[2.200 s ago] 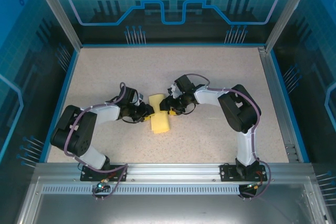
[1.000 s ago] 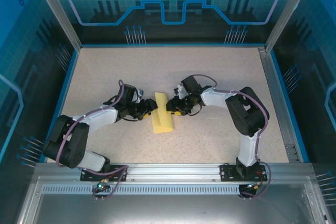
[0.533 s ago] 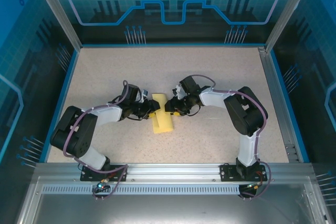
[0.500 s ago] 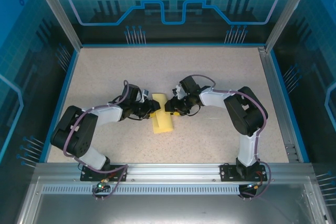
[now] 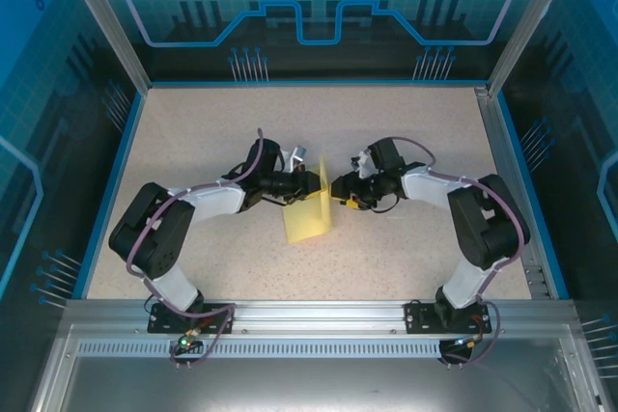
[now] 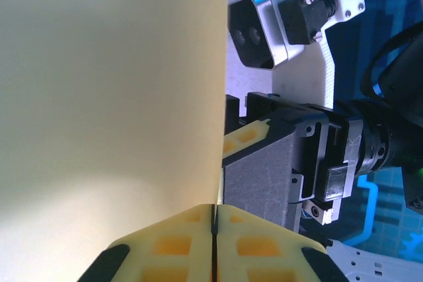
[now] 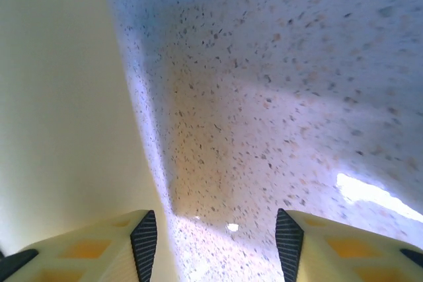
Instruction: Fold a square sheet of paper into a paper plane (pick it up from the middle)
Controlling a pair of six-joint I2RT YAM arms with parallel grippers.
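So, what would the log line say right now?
left gripper: shut on paper | right gripper: open, beside paper | paper: one side lifted

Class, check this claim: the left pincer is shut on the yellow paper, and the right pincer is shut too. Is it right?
No. The left pincer is shut on the yellow paper, but the right pincer is open: the right wrist view shows its fingers apart, with speckled table between them.

Top cam high, near side, looks down on table; wrist cams v. close, share paper.
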